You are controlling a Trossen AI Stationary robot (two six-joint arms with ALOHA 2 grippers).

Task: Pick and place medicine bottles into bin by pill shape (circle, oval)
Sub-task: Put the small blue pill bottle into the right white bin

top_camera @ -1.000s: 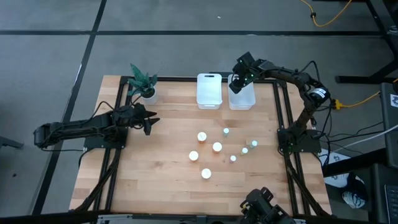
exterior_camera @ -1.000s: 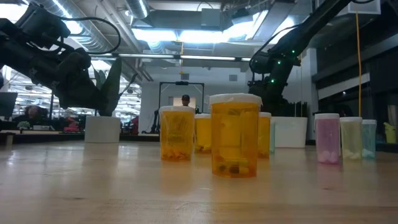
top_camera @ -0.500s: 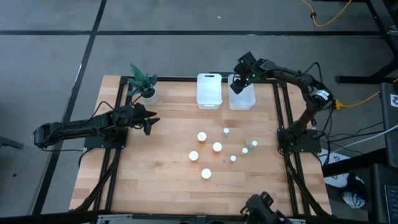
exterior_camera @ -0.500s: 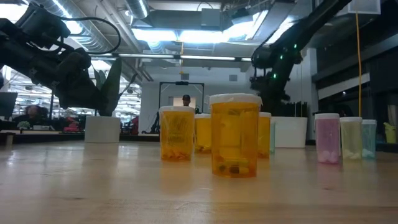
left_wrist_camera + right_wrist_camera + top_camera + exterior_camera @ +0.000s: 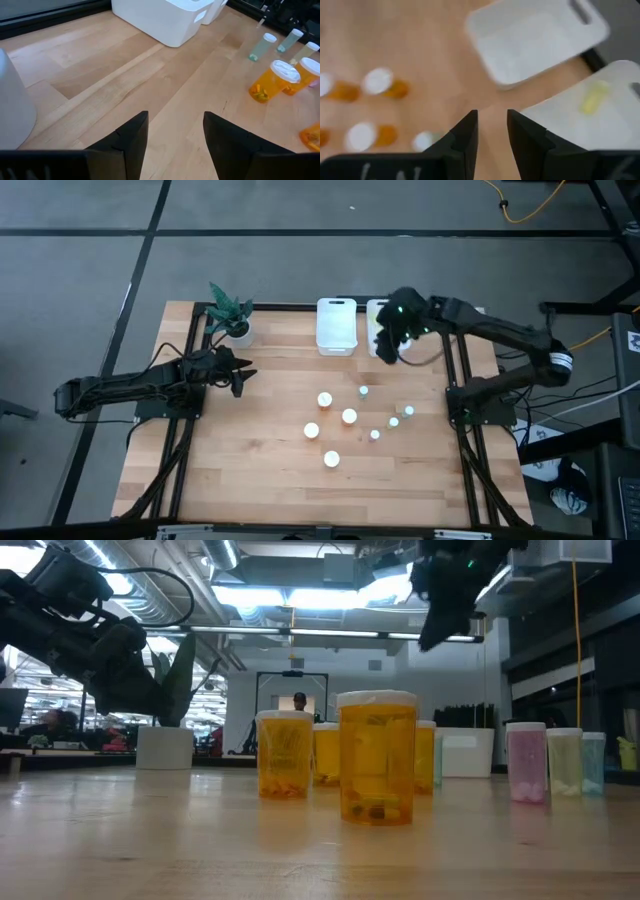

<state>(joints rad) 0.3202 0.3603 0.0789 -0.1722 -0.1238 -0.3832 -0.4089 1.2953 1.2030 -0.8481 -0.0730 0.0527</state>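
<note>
From the high view I see the right pincer [image 5: 385,345] hanging over the near edge of the right bin [image 5: 377,307], beside the left bin [image 5: 337,326]. The left pincer [image 5: 243,376] waits over the left side of the surface [image 5: 250,480], near the potted plant [image 5: 229,311]. Eight bottles [image 5: 349,416] stand clustered on the surface in front of the bins, the four wider ones toward the middle and the four slimmer ones to their right.

In the low view the orange bottles [image 5: 378,758] stand upright in the centre, with a pink bottle [image 5: 526,761] and paler ones to the right; the right arm hangs above them.

In the left wrist view I see that pincer's fingers [image 5: 131,142] spread apart with nothing between them, the bins and several bottles beyond.

In the right wrist view the right pincer's fingers [image 5: 465,137] stand slightly parted and empty, above both bins; a yellow bottle [image 5: 592,100] lies inside one bin.
</note>
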